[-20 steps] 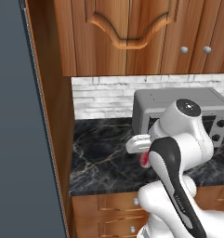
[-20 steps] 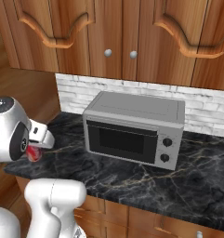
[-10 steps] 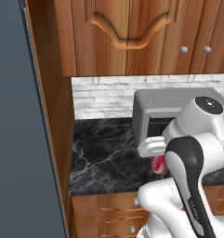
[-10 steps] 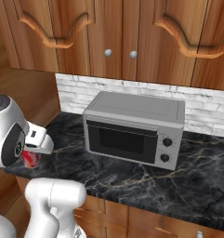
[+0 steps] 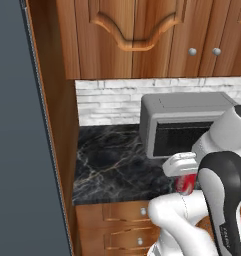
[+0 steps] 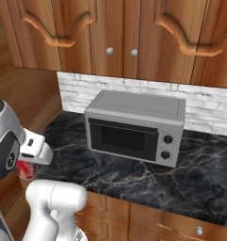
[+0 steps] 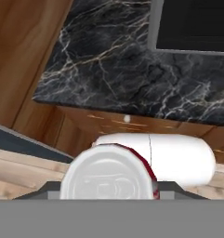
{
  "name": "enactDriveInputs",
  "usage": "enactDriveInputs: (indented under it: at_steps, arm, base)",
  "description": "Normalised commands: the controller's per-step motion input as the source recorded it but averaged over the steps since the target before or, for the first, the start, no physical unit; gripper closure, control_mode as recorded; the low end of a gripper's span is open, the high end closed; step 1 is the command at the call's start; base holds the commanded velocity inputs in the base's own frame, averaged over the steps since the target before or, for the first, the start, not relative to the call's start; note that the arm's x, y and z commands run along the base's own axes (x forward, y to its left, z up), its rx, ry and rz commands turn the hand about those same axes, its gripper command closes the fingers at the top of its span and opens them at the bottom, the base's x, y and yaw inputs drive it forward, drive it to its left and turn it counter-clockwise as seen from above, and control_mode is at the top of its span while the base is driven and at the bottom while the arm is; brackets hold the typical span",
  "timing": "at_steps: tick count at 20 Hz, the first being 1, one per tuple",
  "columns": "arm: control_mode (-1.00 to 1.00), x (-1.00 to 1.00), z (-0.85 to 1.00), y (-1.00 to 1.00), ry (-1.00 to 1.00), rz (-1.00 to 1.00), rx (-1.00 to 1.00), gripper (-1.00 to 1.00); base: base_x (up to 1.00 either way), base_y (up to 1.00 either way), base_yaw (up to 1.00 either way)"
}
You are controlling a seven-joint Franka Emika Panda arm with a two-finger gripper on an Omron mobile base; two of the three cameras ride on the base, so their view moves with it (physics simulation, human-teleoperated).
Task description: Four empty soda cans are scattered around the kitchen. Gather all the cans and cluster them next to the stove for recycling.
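Observation:
My gripper (image 5: 185, 179) is shut on a red soda can (image 5: 186, 184) with a silvery top. It holds the can upright just past the front edge of the black marble counter (image 5: 117, 170), level with the cabinet fronts. From the right base view, the soda can (image 6: 25, 170) peeks out red below the white hand (image 6: 36, 150). In the hand view the can's silvery top (image 7: 108, 179) sits right at the gripper (image 7: 108, 187), with a red rim showing on its right. The stove is out of view.
A silver toaster oven (image 6: 136, 127) stands on the counter against the white brick wall (image 5: 109, 102). Brown upper cabinets (image 6: 115, 35) hang above. A tall wood panel (image 5: 52, 115) closes the counter's left end. Drawers (image 5: 119, 227) lie below, and the robot's own white arm segment (image 7: 178, 158) is close under the can.
The arm has drawn back and down with the can, from over the counter's front part to just past its edge. The grip stays shut on the can.

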Motion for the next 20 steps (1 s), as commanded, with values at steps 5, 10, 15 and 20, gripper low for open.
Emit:
enactDriveInputs:
  at_steps: [5,10,15,20]
  arm:
    - [1.0,0.0,0.0,0.0,0.0,0.0,0.0,1.0]
    - [1.0,0.0,0.0,0.0,0.0,0.0,0.0,1.0]
    - [1.0,0.0,0.0,0.0,0.0,0.0,0.0,1.0]
    - [1.0,0.0,0.0,0.0,0.0,0.0,0.0,1.0]
  base:
    - [-0.71,-0.32,0.0]
    - [-0.68,-0.4,-0.01]
    - [-0.41,-0.52,-0.14]
    - [-0.35,-0.61,-0.2]
